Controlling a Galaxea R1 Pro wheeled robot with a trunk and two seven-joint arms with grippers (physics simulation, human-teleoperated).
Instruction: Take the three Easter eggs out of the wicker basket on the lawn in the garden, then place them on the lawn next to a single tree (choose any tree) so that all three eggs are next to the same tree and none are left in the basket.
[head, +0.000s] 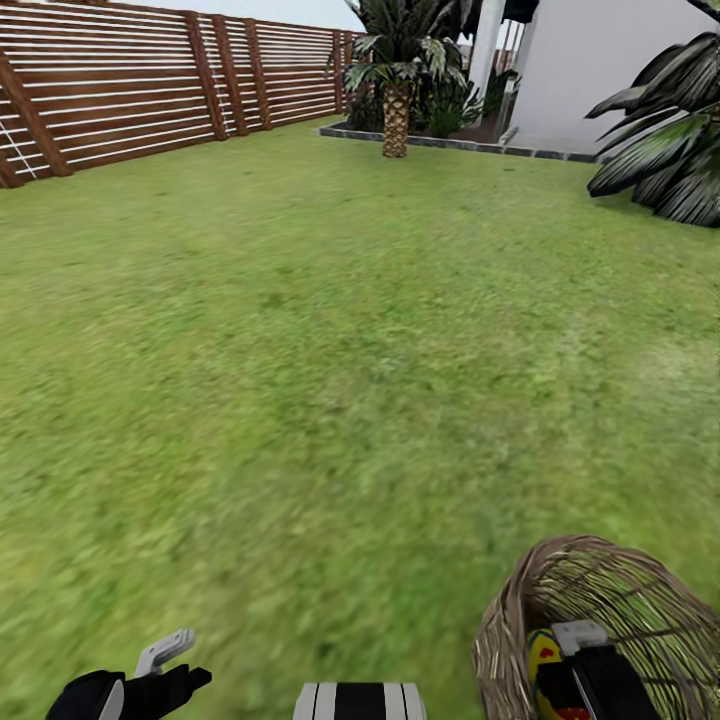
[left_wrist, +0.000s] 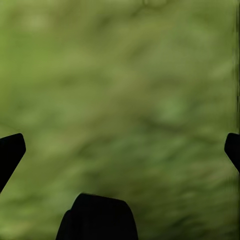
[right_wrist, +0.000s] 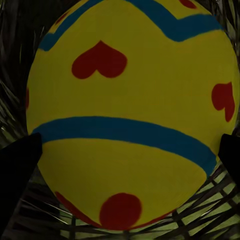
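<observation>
My right end effector (right_wrist: 125, 150) reached into the wicker basket (head: 520, 600), fingers spread wide around an Easter egg (right_wrist: 127, 110), gripping it; an off-centre squeeze risked slipping.

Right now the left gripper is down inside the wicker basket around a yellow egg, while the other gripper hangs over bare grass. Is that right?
Not quite: the arms are swapped. The right gripper is down in the wicker basket, its fingertips either side of the yellow Easter egg, as the right wrist view shows. The left gripper hangs open over bare lawn.
</observation>
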